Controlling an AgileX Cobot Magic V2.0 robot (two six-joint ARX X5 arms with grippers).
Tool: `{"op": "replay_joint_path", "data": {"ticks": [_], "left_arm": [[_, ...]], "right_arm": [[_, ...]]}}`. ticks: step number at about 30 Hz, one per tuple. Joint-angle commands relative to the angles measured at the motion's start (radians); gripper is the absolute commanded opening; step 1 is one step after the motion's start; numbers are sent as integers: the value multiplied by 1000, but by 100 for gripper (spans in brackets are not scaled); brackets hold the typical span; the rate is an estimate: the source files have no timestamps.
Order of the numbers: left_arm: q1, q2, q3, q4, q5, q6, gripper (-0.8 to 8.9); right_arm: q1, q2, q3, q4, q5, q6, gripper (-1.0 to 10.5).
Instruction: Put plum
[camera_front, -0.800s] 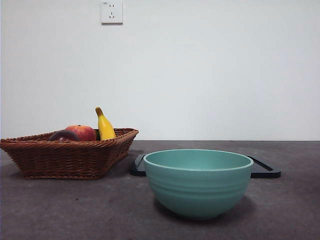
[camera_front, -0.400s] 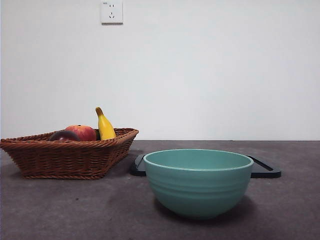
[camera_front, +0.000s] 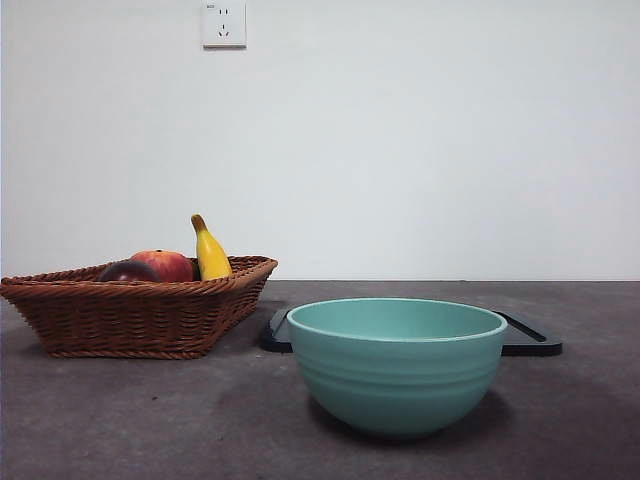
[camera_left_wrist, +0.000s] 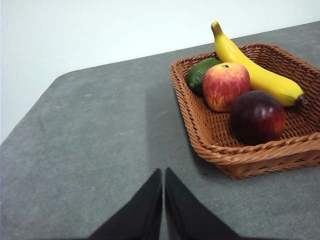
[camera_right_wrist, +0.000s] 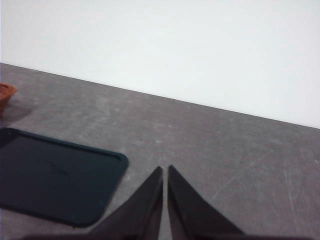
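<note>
Status: the plum (camera_left_wrist: 257, 116) lies in the wicker basket (camera_left_wrist: 210, 135), at the corner nearest the left gripper (camera_left_wrist: 163, 187), touching or almost touching the red-orange fruit (camera_left_wrist: 226, 85). A banana (camera_left_wrist: 255, 70) runs along behind both, and a green fruit (camera_left_wrist: 200, 75) sits at the far corner. In the front view only the plum's dark crown (camera_front: 128, 271) clears the basket rim (camera_front: 140, 290).

Left gripper: jaws pressed together, holding nothing, poised over bare table (camera_left_wrist: 95, 135) beside the basket. Right gripper (camera_right_wrist: 164, 185): jaws likewise together and empty, moving near the dark tray (camera_right_wrist: 50, 175).

Step in hand, as judged: reaching for the plum has not begun. The left arm is the better placed. To do it well, the jaws should spread wider than the fruit before descent, come down from above, and straddle the plum across the axis clear of the red fruit and the basket wall. The smooth round skin will likely slip under an off-centre pinch, so close at its widest girth.

Destination: unstated; probably the teal bowl (camera_front: 396, 365), though the tray cannot be ruled out.
</note>
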Motion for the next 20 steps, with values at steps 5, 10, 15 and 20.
{"op": "replay_joint_path", "data": {"ticks": [5, 10, 15, 20], "left_arm": [[3, -2, -21, -9, -2, 11, 7], [3, -2, -21, -9, -2, 11, 7], [3, -2, -21, -9, -2, 11, 7], [3, -2, -21, -9, -2, 11, 7]], "right_arm": [[-8, -74, -101, 24, 57, 3, 6], [-8, -94, -155, 25, 76, 29, 6], [-7, -119, -194, 5, 76, 60, 6], [-6, -130, -194, -31, 77, 60, 6]]}}
